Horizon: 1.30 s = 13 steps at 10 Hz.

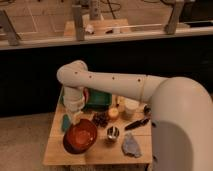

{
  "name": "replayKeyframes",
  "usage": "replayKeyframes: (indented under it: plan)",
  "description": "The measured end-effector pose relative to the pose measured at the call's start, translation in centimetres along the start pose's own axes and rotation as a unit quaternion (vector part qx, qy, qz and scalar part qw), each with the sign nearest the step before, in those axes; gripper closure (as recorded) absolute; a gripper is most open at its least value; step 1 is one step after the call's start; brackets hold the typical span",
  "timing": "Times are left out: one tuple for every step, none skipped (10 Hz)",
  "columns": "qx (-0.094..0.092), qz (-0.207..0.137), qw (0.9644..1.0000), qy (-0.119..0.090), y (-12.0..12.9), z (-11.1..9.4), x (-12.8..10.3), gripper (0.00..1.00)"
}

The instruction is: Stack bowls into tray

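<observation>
The glossy orange-red bowl (83, 134) lies tilted on top of the purple bowl (66, 146), of which only a dark rim shows at the lower left. Both are at the front left of the small wooden table (95, 156). My gripper (77, 120) hangs from the white arm (115, 86) right at the orange-red bowl's back-left rim. The dark green tray (101, 99) stands at the back left of the table, largely hidden behind my wrist.
A flat green sponge (65, 123) lies left of the gripper. A small metal cup (113, 133), a dark clump (100, 119), a yellow item (114, 114), a white cup (131, 107), a black tool (137, 123) and a grey crumpled thing (132, 146) fill the table's right half.
</observation>
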State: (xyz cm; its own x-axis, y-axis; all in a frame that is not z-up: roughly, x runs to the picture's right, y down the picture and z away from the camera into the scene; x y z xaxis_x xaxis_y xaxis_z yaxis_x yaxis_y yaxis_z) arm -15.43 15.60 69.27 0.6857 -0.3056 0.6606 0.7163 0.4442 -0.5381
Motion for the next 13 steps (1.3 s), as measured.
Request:
replayKeyframes:
  plan:
    - [-0.005,-0.001,1.0,-0.006,-0.2,0.4,-0.2,0.79]
    - [-0.009,-0.005,0.9999,-0.01,-0.4,0.7,-0.7,0.69]
    - [-0.013,-0.005,0.9998,-0.011,-0.7,1.1,-1.3,0.59]
    - [-0.016,-0.005,0.9998,-0.013,-1.0,1.7,-1.7,0.49]
    - [-0.018,-0.003,0.9997,-0.015,-1.1,2.1,-1.9,0.38]
    - [-0.019,-0.001,0.9996,-0.019,-1.2,2.3,-1.9,0.28]
    - [-0.018,-0.001,0.9996,-0.024,-1.4,2.3,-2.1,0.22]
    - [-0.018,0.0,0.9995,-0.027,-1.6,2.4,-2.2,0.2]
    - [-0.017,0.0,0.9994,-0.03,-1.7,2.3,-2.3,0.2]
    - [-0.013,-0.004,0.9992,-0.038,-1.9,2.2,-2.5,0.2]
    - [-0.003,-0.005,0.9989,-0.047,-1.9,1.8,-2.2,0.2]
    - [0.003,-0.006,0.9987,-0.05,-1.7,1.4,-1.9,0.2]
    - [0.01,-0.007,0.9986,-0.052,-1.5,1.0,-1.5,0.2]
